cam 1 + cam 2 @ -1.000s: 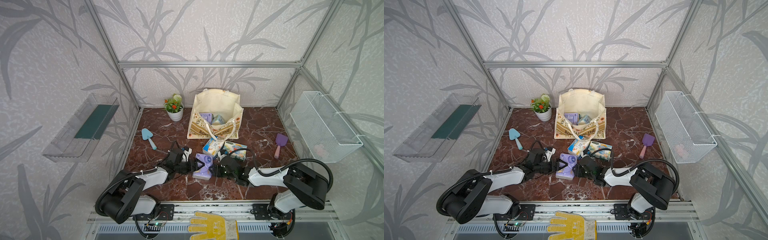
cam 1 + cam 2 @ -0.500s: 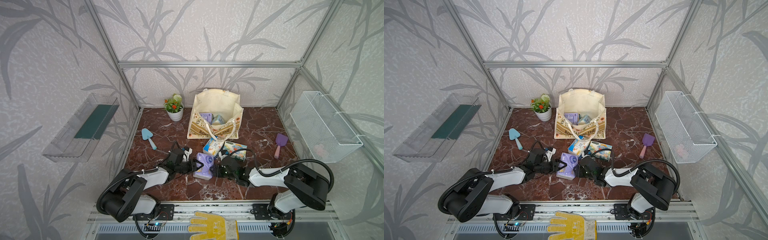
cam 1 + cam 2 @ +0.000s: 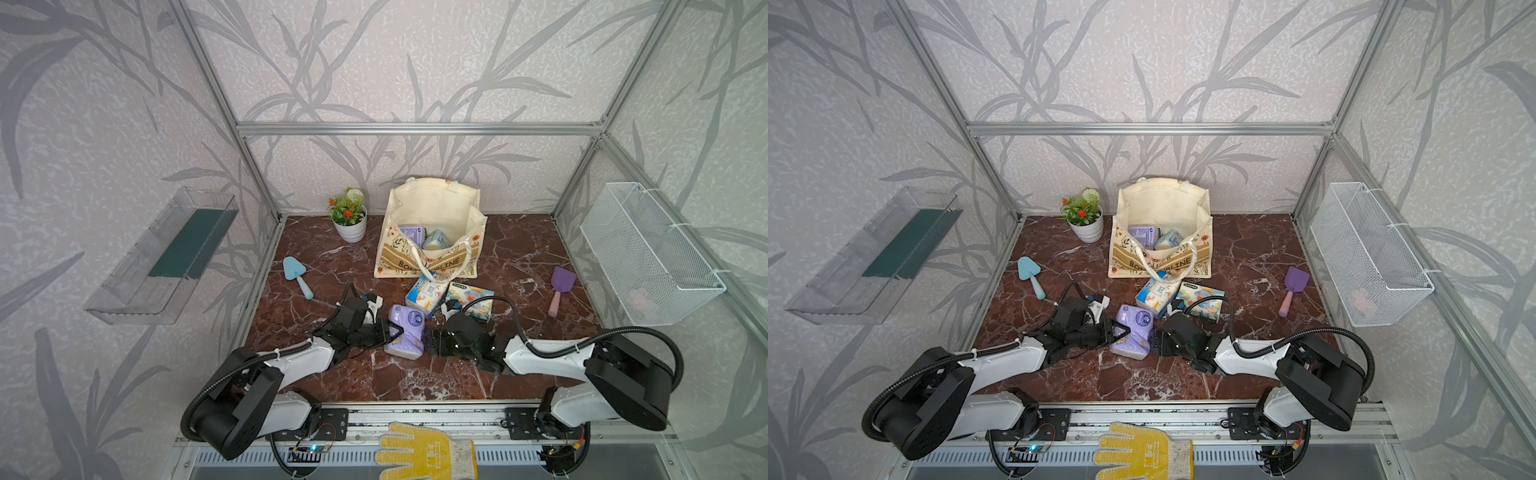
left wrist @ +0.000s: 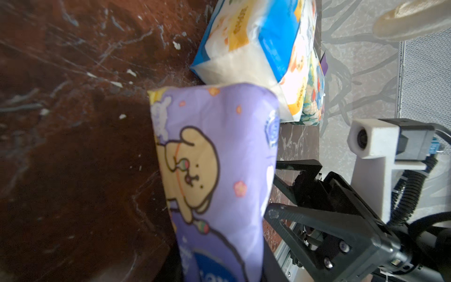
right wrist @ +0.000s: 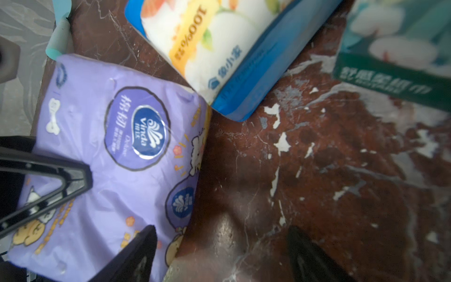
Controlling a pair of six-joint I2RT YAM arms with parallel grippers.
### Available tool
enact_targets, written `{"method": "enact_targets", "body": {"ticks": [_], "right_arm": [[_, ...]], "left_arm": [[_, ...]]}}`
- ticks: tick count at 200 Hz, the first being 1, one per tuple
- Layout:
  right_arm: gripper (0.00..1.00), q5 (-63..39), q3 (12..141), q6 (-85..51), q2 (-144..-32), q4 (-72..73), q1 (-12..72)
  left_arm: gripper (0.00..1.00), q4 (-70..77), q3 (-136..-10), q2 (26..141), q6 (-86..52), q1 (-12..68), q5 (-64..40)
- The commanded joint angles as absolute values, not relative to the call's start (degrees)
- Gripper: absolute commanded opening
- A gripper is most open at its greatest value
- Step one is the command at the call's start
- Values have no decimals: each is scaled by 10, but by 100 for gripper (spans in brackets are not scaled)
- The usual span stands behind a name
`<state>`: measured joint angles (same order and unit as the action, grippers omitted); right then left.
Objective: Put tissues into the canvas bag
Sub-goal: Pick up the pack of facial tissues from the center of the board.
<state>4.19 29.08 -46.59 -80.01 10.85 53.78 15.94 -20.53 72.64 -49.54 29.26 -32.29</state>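
The purple tissue pack [image 3: 409, 328] is clamped by the left gripper [image 3: 392, 332], likely for bagging; the right gripper [image 5: 220, 229] is spread apart.

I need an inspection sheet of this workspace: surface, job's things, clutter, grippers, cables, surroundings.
Surface: red marble table, no spill seen.
Job's things: purple pack, blue-white pack and elephant pack lie on the table; canvas bag stands open behind them, holding a second purple pack and a pale pack.
Clutter: blue shovel, purple shovel, potted plant on the table; yellow glove on the front rail.
Grippers: left gripper closed on the purple pack; right gripper open beside it.
Cables: left arm hose and right arm hose run free; wrist cable arches by the elephant pack.
Surroundings: clear tray and wire basket on opposite walls.
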Motion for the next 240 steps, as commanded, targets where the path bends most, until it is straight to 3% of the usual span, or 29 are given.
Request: {"method": "enact_targets", "body": {"ticks": [1,130,240], "right_arm": [[87,61,295,-417,-759,62,533],[89,18,322,-280,-550,-37,423],[89,-104,393,-228,-521,-43,337]], "left_arm": [[29,108,-225,705,-484,293,-298],[23,-129,-358,551,-409,276,-231],[21,-242,-606,602,-319,215,-267]]}}
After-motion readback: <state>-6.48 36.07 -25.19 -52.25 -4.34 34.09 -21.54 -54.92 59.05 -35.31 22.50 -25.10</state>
